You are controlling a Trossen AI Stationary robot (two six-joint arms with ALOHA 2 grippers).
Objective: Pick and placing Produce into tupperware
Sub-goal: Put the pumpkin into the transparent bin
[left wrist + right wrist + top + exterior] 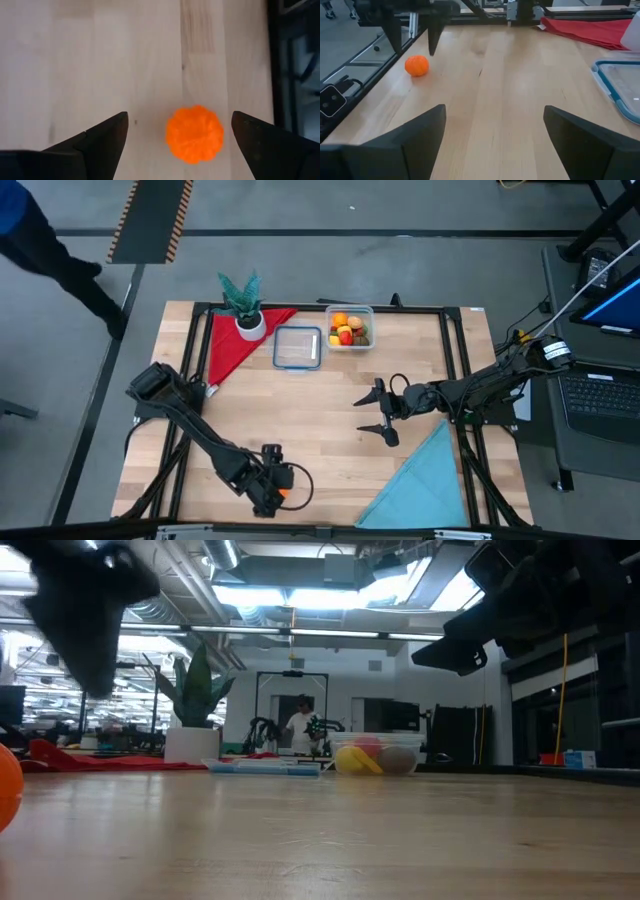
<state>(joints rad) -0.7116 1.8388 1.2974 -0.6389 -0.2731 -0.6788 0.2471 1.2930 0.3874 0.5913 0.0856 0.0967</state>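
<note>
two dark robot arms work over a pale wooden table point(310, 430) seen from above. the left gripper point(272, 492) sits low at about seven o'clock on the table, near the front edge, its fingers spread wide. a small orange ridged toy fruit point(194, 133) lies on the wood between those spread fingers, touching neither as far as the wrist view shows. the right gripper point(380, 413) hovers near the table's centre, slightly toward four o'clock, its fingers also spread apart and holding nothing.

the clear tupperware tub point(349, 327) stands at twelve o'clock near the far edge, already holding several pieces of produce point(346, 331) in orange, yellow, red and green. just beside it at its nine o'clock lies a flat clear lid with a blue rim point(297, 347). farther toward eleven o'clock a green potted plant in a white pot point(247, 305) stands on a red cloth point(232, 342). a light blue cloth point(420, 485) lies at five o'clock.
</note>
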